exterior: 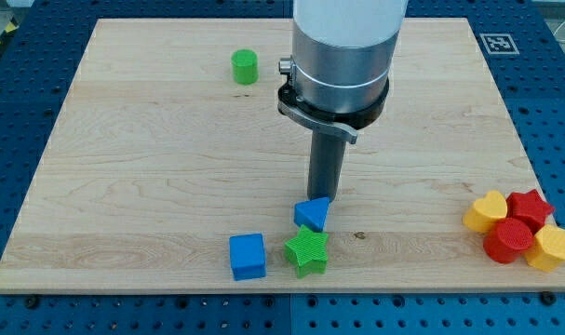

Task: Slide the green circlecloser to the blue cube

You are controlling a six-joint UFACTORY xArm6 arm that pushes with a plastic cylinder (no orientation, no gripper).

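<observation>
The green circle (245,66) is a small round block near the view's top, left of centre. The blue cube (248,256) sits near the view's bottom edge of the board, far below the green circle. My tip (323,198) is at the end of the dark rod, just above a blue triangular block (312,214) and touching or nearly touching it. The tip is to the right of and above the blue cube, and well below and right of the green circle.
A green star (307,250) lies right of the blue cube, under the blue triangular block. At the view's right edge a cluster holds a yellow heart (486,211), a red star (530,207), a red round block (508,240) and a yellow block (551,247).
</observation>
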